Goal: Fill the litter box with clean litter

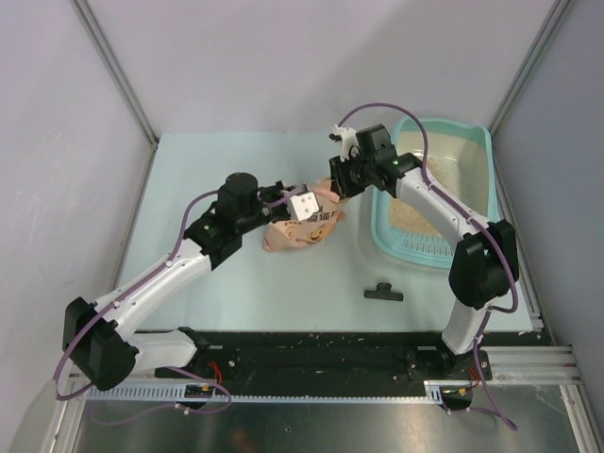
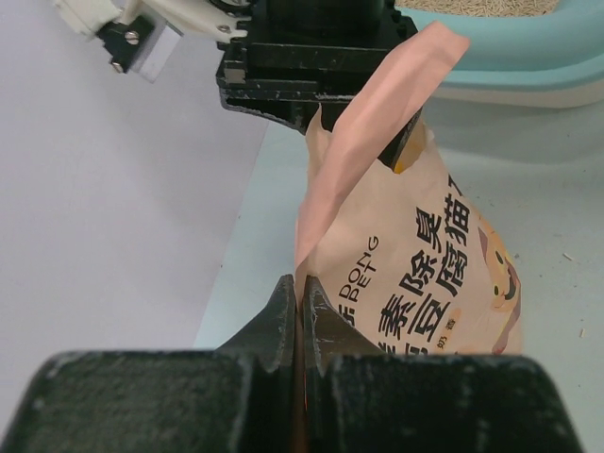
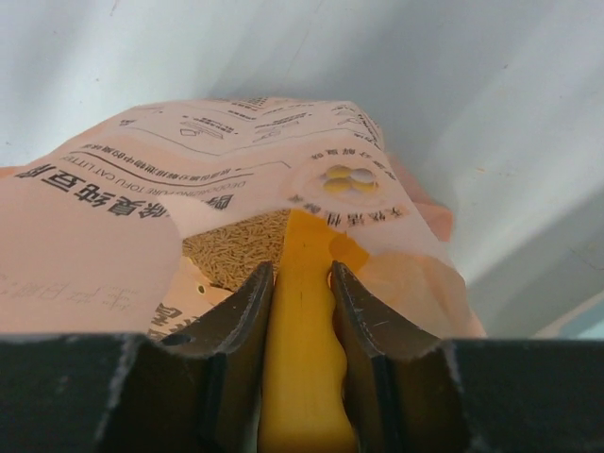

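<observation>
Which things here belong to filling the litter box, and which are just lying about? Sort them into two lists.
Belong to the job:
light-teal rectangular plastic litter box
pale beige granular litter inside it
pink-orange printed soft bag, pinched by the left gripper
orange plastic scoop, clamped in the right gripper

Just lying about:
small black clip-like piece near the box

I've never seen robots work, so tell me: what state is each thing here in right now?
bag: open, granules showing inside
left gripper: shut on the bag's edge
right gripper: shut on the orange scoop
orange scoop: held, dipped into the bag's mouth
litter box: upright, partly covered with clean litter
black clip: lying loose on the table
</observation>
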Controlling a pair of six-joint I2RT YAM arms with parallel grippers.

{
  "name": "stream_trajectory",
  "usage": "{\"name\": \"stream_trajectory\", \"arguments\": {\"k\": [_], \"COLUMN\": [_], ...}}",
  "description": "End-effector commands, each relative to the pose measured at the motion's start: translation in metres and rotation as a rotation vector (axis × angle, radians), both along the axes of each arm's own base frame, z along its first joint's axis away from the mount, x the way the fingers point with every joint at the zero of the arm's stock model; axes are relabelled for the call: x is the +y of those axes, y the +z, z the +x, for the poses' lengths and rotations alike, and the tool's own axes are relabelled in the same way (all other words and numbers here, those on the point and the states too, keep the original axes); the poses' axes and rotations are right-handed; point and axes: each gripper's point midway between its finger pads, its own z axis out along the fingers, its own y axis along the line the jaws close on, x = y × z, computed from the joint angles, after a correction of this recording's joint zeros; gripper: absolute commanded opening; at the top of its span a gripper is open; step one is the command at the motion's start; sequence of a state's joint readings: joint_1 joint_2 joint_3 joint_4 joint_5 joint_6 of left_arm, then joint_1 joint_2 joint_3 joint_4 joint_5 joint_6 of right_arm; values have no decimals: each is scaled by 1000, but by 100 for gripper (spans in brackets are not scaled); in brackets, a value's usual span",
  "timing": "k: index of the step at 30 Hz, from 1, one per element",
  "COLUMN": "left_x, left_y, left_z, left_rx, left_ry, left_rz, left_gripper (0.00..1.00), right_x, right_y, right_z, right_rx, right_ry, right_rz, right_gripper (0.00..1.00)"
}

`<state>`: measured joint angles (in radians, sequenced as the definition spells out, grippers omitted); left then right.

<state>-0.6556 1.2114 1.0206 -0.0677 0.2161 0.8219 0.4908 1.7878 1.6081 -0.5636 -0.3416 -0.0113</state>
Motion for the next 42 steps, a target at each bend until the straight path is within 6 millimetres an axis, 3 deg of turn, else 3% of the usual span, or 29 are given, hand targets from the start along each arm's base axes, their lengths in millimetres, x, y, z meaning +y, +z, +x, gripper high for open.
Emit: {"name": "stream_trajectory", "arguments": {"k": [1, 5, 10, 16, 23, 26, 30, 35, 38, 40, 41, 42], "left_x": [-7, -8, -5, 1, 2, -4, -19, -38, -43, -39, -37, -35], "left_y": [74, 71, 65, 59, 58, 71, 108, 145, 157, 162, 163, 151], "left_z": [-3, 0, -1, -6, -1, 1, -2, -24, -41, -50, -51, -51], "left_rx": [-177, -169, -169, -180, -193, -224, -296, -394, -423, -440, -453, -445], "left_ry": [-44, -36, -33, -29, -18, -43, -118, -256, -324, -337, -333, -330], "left_rz": [-146, -140, -127, -100, -60, -62, -118, -183, -206, -214, -209, -191], "left_gripper": [0, 0, 0, 0, 0, 0, 0, 0, 0, 0, 0, 0], "right_x": [6, 38, 42, 5, -35, -50, -65, -81, -88, -95, -98, -101], "right_y": [-62, -50, -25, 25, 57, 65, 71, 81, 75, 82, 82, 82], "right_z": [-27, -55, -56, -25, -18, -14, -18, -37, -45, -49, -49, -50], "right_rx": [272, 383, 485, 488, 517, 503, 498, 469, 469, 443, 438, 433], "right_ry": [-27, 92, 102, 36, 36, 9, -32, -69, -103, -120, -129, -135], "right_rz": [30, 206, 372, 562, 700, 722, 743, 744, 738, 747, 748, 748], "right_gripper": [0, 0, 0, 0, 0, 0, 0, 0, 0, 0, 0, 0]}}
